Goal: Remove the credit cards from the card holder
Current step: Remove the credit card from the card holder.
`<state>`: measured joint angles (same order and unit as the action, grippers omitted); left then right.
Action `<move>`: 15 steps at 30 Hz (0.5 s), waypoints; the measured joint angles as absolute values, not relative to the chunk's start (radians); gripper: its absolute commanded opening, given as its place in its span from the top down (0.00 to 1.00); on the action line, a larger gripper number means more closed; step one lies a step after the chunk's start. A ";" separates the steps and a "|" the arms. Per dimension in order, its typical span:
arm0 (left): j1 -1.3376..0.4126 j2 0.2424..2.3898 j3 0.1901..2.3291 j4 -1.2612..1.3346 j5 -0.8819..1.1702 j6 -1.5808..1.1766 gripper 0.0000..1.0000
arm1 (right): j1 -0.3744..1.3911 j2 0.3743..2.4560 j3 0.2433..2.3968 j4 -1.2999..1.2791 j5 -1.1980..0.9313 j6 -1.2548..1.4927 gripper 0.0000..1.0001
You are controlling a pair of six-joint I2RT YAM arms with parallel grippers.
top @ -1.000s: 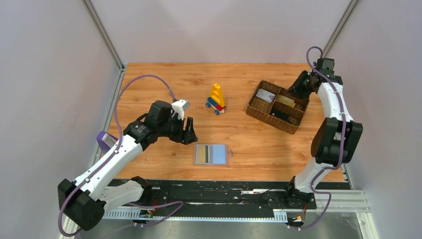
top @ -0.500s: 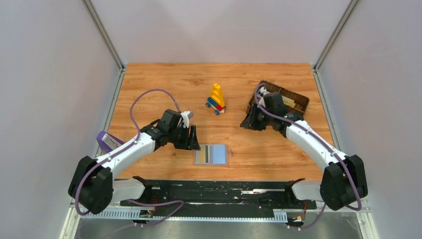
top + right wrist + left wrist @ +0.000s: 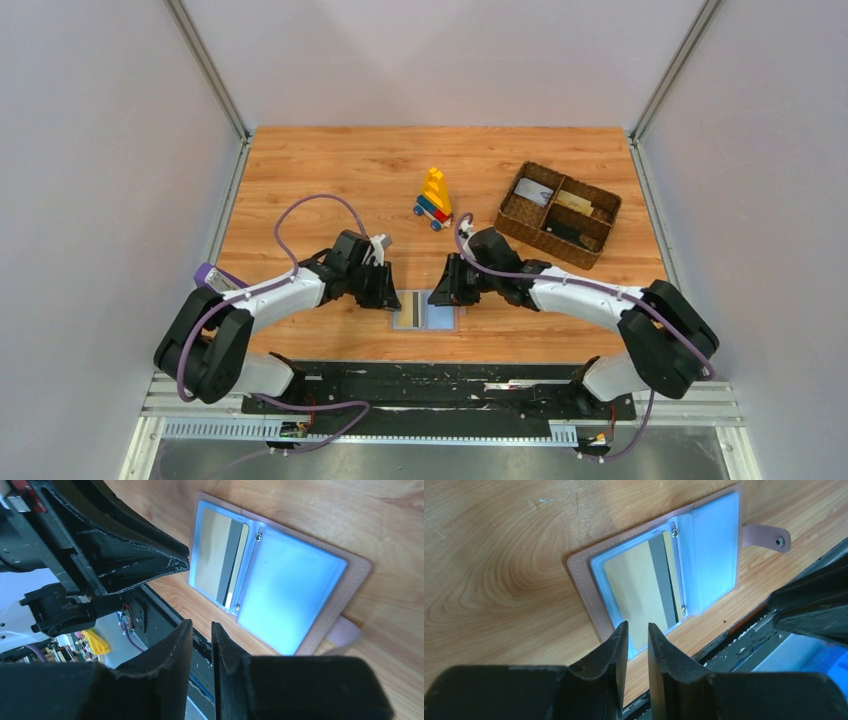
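Note:
The light-blue card holder (image 3: pixel 438 310) lies open and flat near the table's front edge. A tan-gold card (image 3: pixel 407 308) with a dark stripe sits in its left pocket, also seen in the left wrist view (image 3: pixel 636 582) and the right wrist view (image 3: pixel 215 555). The right pocket (image 3: pixel 711 550) looks empty, and the pinkish tab (image 3: pixel 769 535) sticks out beside it. My left gripper (image 3: pixel 388 292) hovers at the holder's left edge, fingers (image 3: pixel 621 640) almost together with nothing between them. My right gripper (image 3: pixel 447 292) hovers at the holder's upper right, also nearly closed and empty.
A brown woven basket (image 3: pixel 545 244) at the back right holds a greyish-white card (image 3: pixel 535 192), a tan card (image 3: pixel 572 202) and a black card (image 3: pixel 565 232). A toy of coloured bricks (image 3: pixel 435 198) stands behind the holder. The black rail (image 3: pixel 430 375) borders the front edge.
My right arm has swung from the basket at the back right down to the holder's right side. My left gripper has moved down at the holder's left edge.

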<state>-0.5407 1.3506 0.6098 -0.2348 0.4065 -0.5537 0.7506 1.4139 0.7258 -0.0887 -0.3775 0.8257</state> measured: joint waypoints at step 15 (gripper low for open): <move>-0.541 1.378 0.561 -0.179 0.386 -0.575 0.76 | 0.811 1.619 0.748 0.000 -0.377 0.882 0.75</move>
